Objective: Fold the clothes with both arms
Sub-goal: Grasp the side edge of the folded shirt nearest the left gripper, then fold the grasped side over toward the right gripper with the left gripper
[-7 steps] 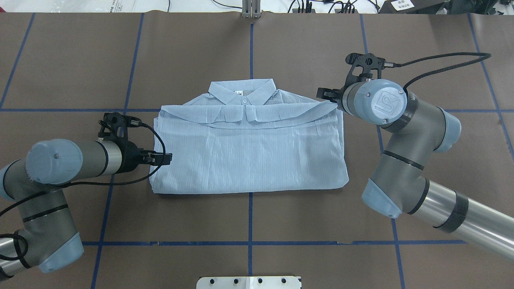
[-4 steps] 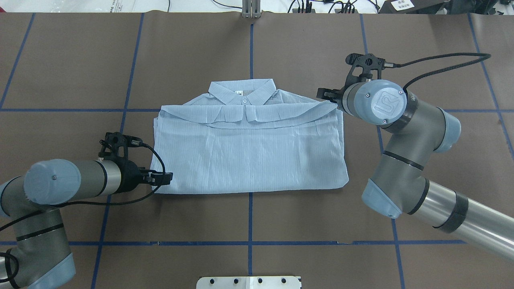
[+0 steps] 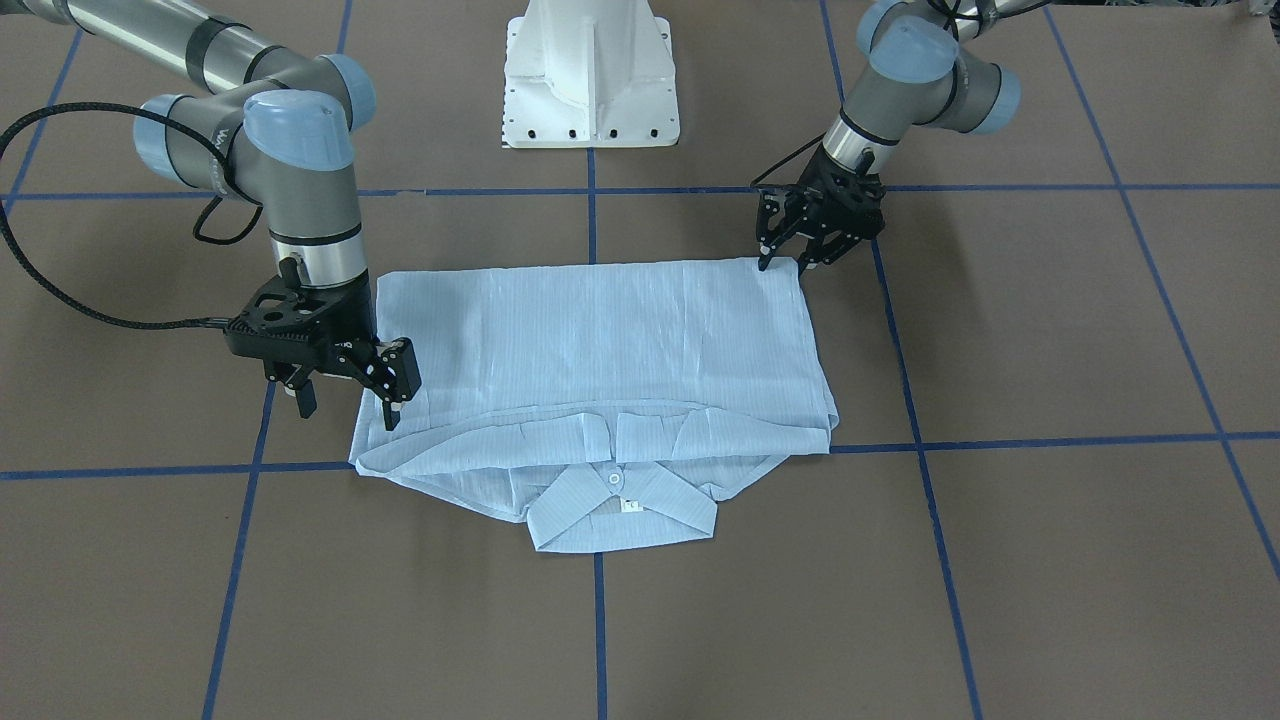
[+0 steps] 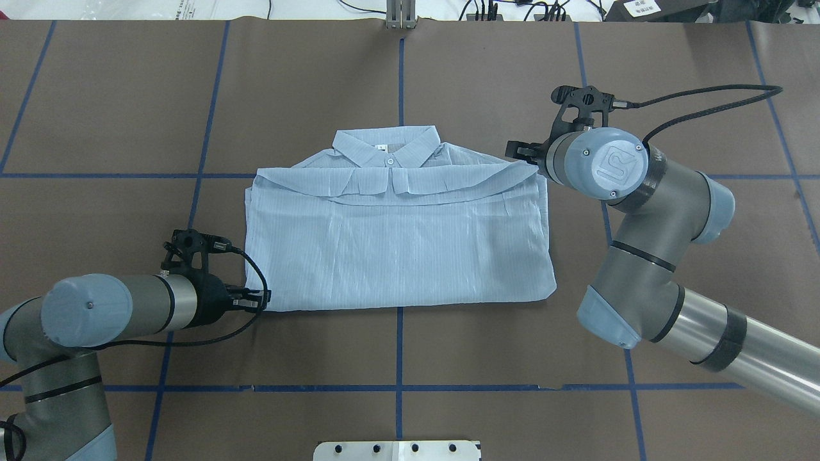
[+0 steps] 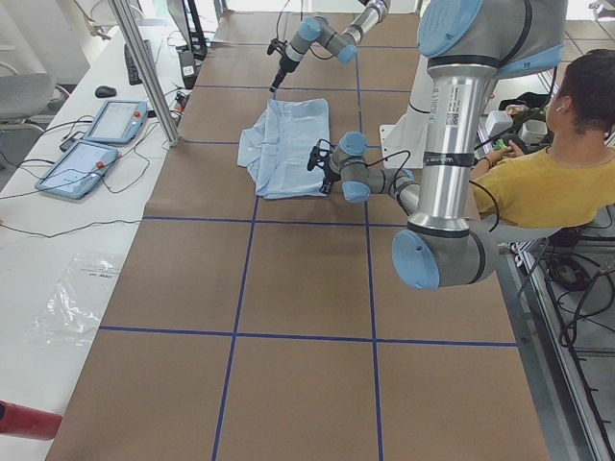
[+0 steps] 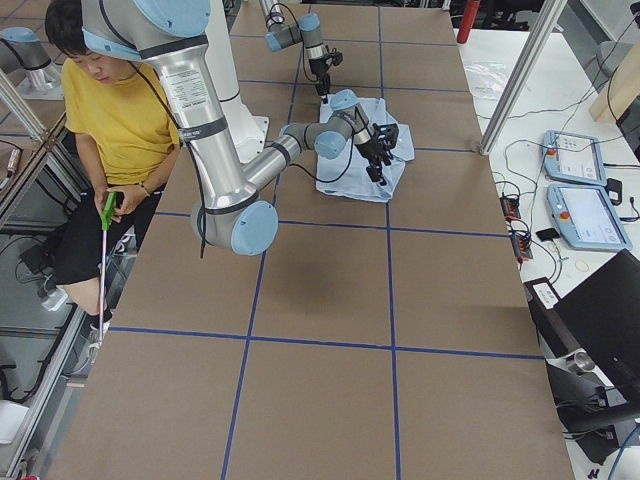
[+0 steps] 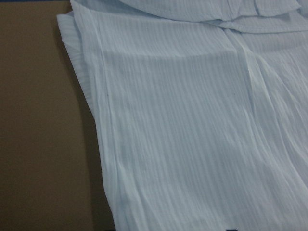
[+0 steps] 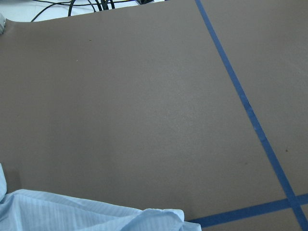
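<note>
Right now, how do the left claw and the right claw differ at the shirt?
The left claw is at the shirt's hem corner, nearest the base. The right claw is at the shoulder corner, near the collar.
The left wrist view is filled with cloth, while the right wrist view shows mostly bare table.
The right claw appears to straddle the shirt's edge, while the left claw's tips are at the corner.
Both look open and hold nothing.

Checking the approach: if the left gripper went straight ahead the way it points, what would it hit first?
Most likely the shirt: the left gripper points at its hem corner nearest the robot, almost at the cloth. Its exact height is unclear.
</note>
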Motion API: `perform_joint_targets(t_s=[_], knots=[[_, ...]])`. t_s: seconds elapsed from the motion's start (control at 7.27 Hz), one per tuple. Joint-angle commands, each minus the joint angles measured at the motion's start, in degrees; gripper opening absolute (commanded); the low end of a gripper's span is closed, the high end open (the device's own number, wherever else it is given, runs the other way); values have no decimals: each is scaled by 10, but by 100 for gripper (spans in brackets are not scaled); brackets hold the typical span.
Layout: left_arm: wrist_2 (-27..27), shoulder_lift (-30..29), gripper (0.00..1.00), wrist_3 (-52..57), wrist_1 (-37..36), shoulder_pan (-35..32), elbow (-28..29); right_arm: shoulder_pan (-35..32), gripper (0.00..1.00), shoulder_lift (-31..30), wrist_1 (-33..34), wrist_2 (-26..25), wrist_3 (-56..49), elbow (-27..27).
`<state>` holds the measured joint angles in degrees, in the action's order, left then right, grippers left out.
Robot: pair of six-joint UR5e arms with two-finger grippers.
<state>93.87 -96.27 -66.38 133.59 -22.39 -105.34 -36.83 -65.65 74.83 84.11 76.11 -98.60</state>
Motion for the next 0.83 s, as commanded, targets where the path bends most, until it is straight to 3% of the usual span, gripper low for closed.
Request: perform_joint_targets(t_s=[0.0,0.28,0.41,0.69], knots=[[0,1,0,1,0,0,-3,0,100,0,0,0,0,0],[3,38,0,60,-5,-28,-40,2,100,1,0,0,0,0],[4,48,0,130,-5,-83,-36,3,100,2,0,0,0,1],[3,20,0,261,2,-200,47,3,100,3,0,0,0,2]])
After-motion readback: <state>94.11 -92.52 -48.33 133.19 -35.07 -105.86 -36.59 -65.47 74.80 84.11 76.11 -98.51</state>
